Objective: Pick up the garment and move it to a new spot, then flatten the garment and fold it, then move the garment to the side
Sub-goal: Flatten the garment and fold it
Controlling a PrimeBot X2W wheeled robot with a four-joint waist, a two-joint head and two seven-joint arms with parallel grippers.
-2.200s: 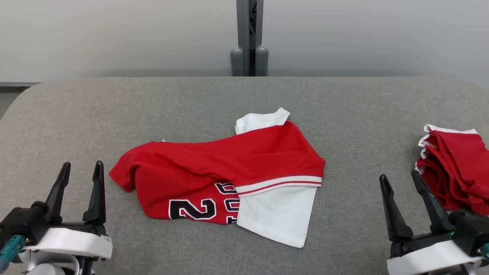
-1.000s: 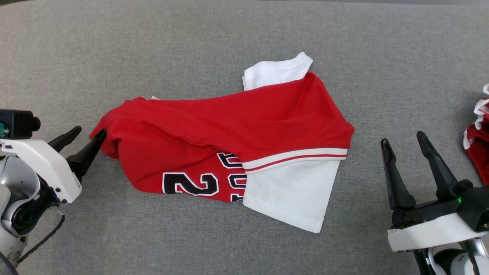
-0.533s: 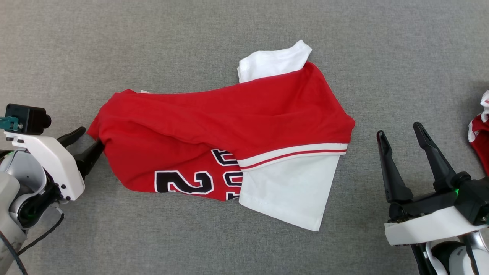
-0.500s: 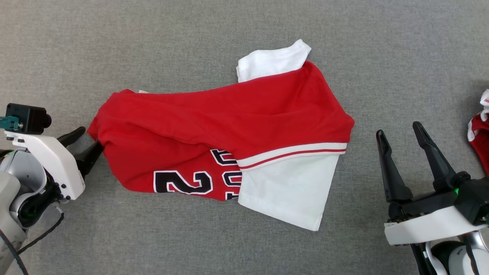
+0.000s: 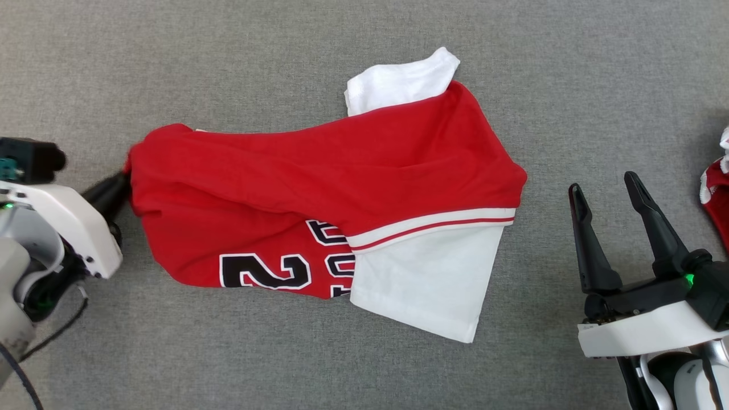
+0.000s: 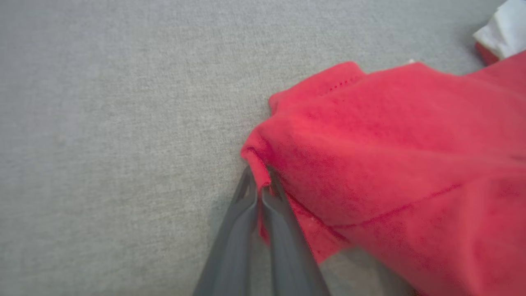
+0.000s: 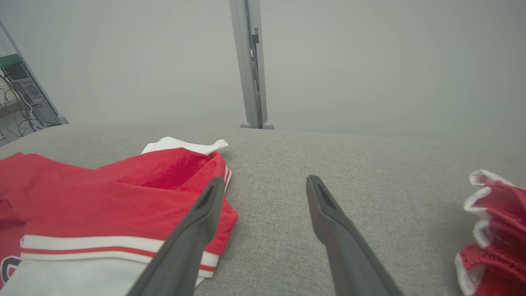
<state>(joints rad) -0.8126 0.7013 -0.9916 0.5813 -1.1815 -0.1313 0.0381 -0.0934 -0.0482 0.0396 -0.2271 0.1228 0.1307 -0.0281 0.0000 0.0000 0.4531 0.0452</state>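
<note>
Head view: red jersey shirt (image 5: 319, 171) lies crumpled across the centre of the frame on a grey fabric surface (image 5: 171, 57). 1 white sleeve panel (image 5: 427, 285) spreads out at lower centre-right below the red-white striped trim (image 5: 433, 225). A 2nd white panel (image 5: 398, 82) pokes out at upper centre. Dark white-outlined lettering (image 5: 265, 272) shows along the lower edge, with a "2" readable.

Left gripper (image 5: 122, 183), at the left edge of the frame: its 2 fingers are pressed together on the shirt's left end. Left wrist view confirms this, showing the left gripper (image 6: 259, 181) pinching a fold of red hem between its tips.

Right gripper (image 5: 603, 182), lower right: fingers spread wide, holding nothing, clear of the shirt's right edge. The right wrist view shows the same gap between the fingers (image 7: 265, 180).

More red-and-white cloth (image 5: 716, 193) sits at the right edge of the frame, apart from the shirt.
</note>
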